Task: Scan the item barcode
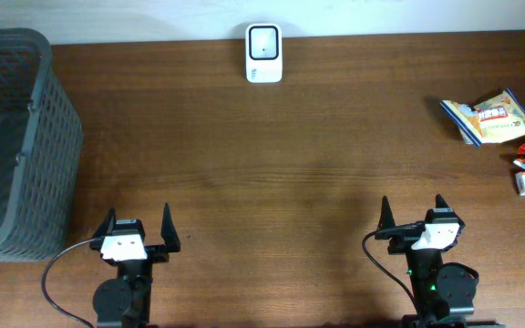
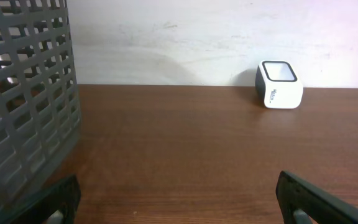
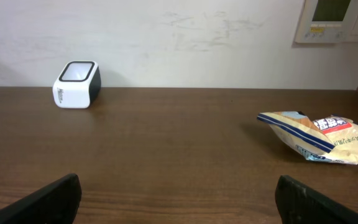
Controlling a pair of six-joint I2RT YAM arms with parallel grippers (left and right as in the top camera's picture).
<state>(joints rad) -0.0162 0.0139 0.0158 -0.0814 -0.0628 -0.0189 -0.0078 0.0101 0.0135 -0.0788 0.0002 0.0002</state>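
Overhead: your left end effector (image 1: 138, 219) & right end effector (image 1: 411, 205) sit wide open, empty, at the desk (image 1: 272, 164) near edge. Snack bag (image 1: 490, 117) lies far right; scanner (image 1: 263, 53) faces up, back centre. L wrist: basket (image 2: 23, 106) crowds left. R wrist: bag ahead-right, so prob. right arm's pick.

The left tool (image 1: 138, 219) and right tool (image 1: 412, 205) gape wide, empty.

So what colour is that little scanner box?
The scanner is white with a dark side, clearest from the right wrist.
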